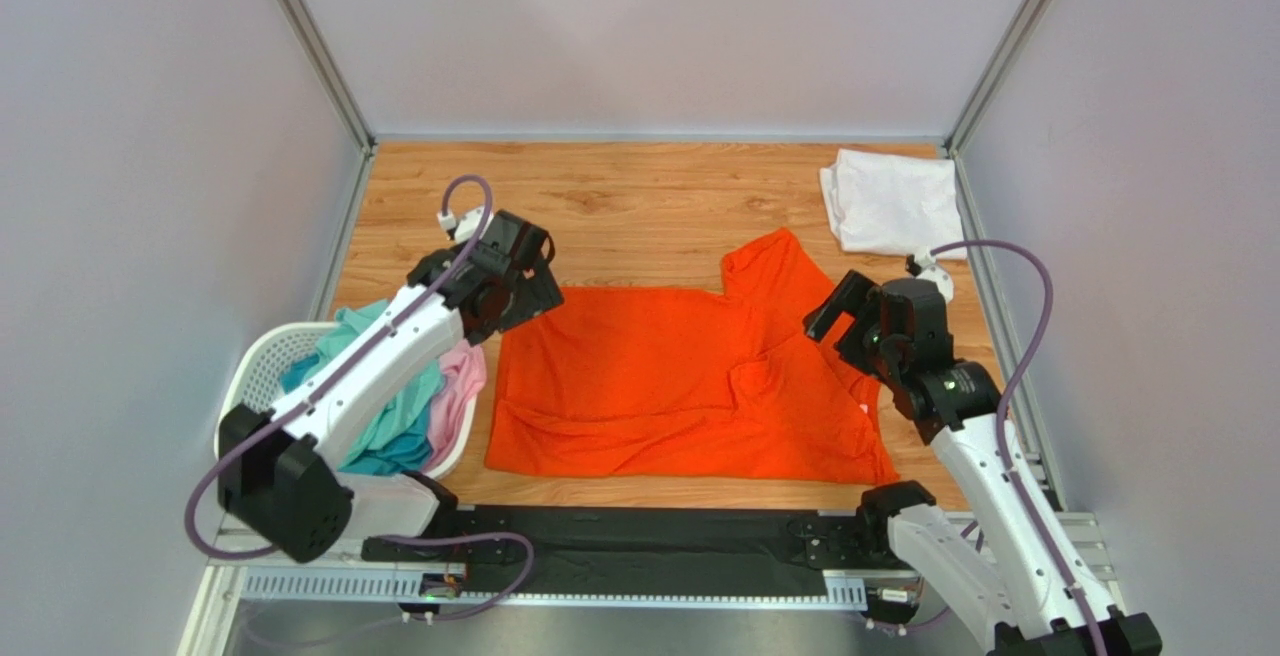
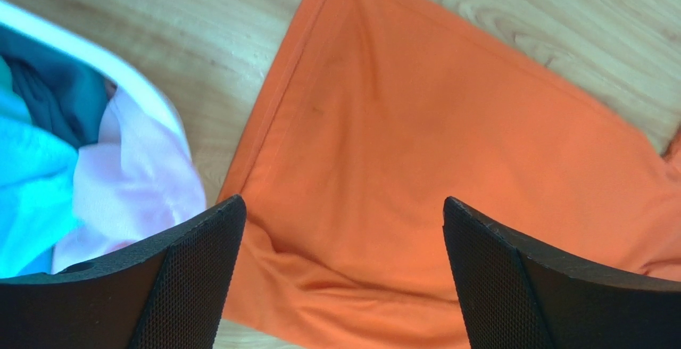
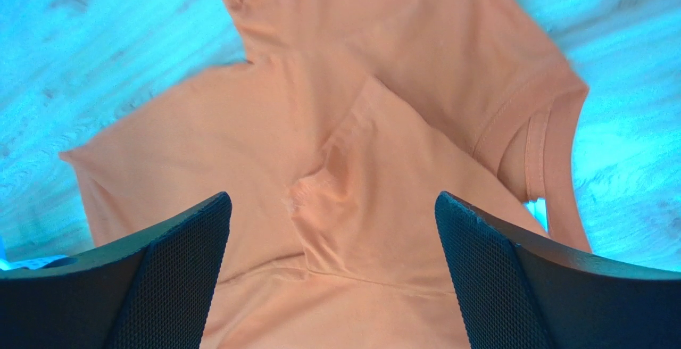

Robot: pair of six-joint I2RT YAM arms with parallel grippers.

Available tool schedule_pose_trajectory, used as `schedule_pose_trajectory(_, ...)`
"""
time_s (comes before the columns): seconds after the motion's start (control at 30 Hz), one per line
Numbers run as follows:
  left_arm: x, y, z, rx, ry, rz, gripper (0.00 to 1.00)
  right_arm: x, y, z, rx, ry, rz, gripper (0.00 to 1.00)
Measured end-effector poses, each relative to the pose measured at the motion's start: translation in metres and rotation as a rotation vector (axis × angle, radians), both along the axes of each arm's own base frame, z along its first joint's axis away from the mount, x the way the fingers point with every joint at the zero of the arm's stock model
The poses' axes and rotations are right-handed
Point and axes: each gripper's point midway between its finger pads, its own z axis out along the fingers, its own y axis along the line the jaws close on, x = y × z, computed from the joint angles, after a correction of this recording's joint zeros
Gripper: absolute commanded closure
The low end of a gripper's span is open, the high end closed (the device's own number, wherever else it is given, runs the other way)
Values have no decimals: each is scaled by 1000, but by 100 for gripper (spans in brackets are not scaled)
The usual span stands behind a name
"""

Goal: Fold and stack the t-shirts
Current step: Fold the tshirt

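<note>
Overhead, the left gripper (image 2: 342, 205) hangs with its jaws spread wide and nothing between them. Directly beneath it lies the far left corner of the orange t-shirt (image 1: 646, 371), where a hemmed edge runs along bare wood. The right gripper (image 3: 332, 197) is equally wide open and empty. It is poised above the right part of the same shirt, over a small raised pucker in the cloth where creases meet, with the ribbed collar off to its right. Neither gripper touches the fabric.

The orange t-shirt is spread mostly flat across the middle of the wooden table (image 1: 631, 191), one sleeve pointing toward the far side.

Just left of the left gripper stands one white mesh basket (image 1: 263, 356), right beside the shirt's left edge. It holds teal cloth (image 1: 376, 431) and pink cloth (image 1: 458, 401). A darker blue-green fold (image 2: 48, 86) shows beside them in the left wrist view, though whether it is a separate garment I cannot tell. One white t-shirt (image 1: 894, 199) lies folded in the far right corner, well apart from the orange one.

In all: two grippers, one basket, one orange shirt, one white shirt.
</note>
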Motion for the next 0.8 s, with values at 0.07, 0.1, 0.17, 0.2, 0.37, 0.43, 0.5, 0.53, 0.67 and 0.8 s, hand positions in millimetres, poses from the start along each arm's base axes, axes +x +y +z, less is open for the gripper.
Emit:
schedule_pose_trajectory(0.07, 18, 1, 0, 10, 13, 14, 5, 3, -2, 12, -9, -33, 0, 0)
schedule_pose_trajectory(0.1, 28, 1, -1, 12, 20, 20, 7, 2, -3, 12, -14, -35, 0, 0)
schedule_pose_trajectory(0.17, 46, 4, -7, 25, 48, 31, 15, -1, -4, 10, -24, -23, 6, 0)
schedule_pose_trajectory(0.2, 55, 5, -11, 28, 60, 32, 16, -3, -4, 8, -29, -21, 11, 0)
schedule_pose_trajectory(0.37, 92, 13, -44, 29, 149, 30, 32, -10, -6, 4, -50, -25, 34, 0)
schedule_pose_trajectory(0.43, 102, 15, -56, 36, 174, 29, 33, -13, -6, 2, -56, -27, 46, 0)
schedule_pose_trajectory(0.5, 110, 18, -66, 44, 193, 34, 35, -14, -7, 0, -64, -24, 54, 0)
schedule_pose_trajectory(0.53, 112, 19, -71, 48, 204, 36, 36, -15, -7, -1, -68, -21, 56, 0)
schedule_pose_trajectory(0.67, 119, 24, -85, 62, 232, 43, 38, -16, -7, -6, -83, -4, 69, 0)
schedule_pose_trajectory(0.8, 128, 31, -96, 65, 246, 58, 41, -18, -8, -14, -98, 19, 78, 0)
